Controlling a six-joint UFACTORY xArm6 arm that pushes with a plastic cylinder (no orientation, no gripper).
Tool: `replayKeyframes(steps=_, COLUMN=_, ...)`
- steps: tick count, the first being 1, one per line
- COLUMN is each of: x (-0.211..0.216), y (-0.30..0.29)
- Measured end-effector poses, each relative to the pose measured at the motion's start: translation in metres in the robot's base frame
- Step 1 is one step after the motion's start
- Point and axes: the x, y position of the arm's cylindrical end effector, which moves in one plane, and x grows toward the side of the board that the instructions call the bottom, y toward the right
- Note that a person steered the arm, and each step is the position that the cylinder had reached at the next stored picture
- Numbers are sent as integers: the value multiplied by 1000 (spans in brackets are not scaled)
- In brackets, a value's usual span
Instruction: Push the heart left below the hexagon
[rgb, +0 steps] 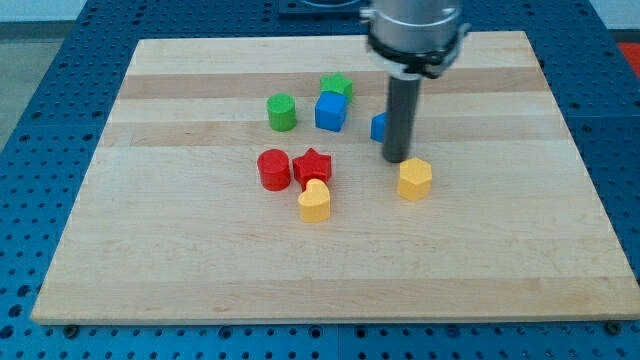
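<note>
The yellow heart (314, 201) lies near the middle of the wooden board (150, 250), just below the red star (313, 165). The yellow hexagon (414, 180) lies to the heart's right, at about the same height in the view. My tip (397, 160) stands just above and slightly left of the hexagon, close to its upper edge; I cannot tell whether it touches. The tip is well to the right of the heart.
A red cylinder (273, 169) sits left of the red star. A green cylinder (282, 112), a blue cube (331, 111) and a green star (336, 86) lie towards the view's top. A blue block (379, 126) is partly hidden behind the rod.
</note>
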Motion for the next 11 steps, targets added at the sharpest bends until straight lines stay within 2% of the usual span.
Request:
replayKeyframes(steps=1, x=1, y=46)
replayKeyframes(steps=2, x=29, y=74)
replayKeyframes(steps=3, x=87, y=76)
replayKeyframes(steps=4, x=130, y=47)
replayKeyframes(steps=7, x=137, y=-125)
replayKeyframes(steps=8, x=121, y=-145)
replayKeyframes(steps=11, x=100, y=-147)
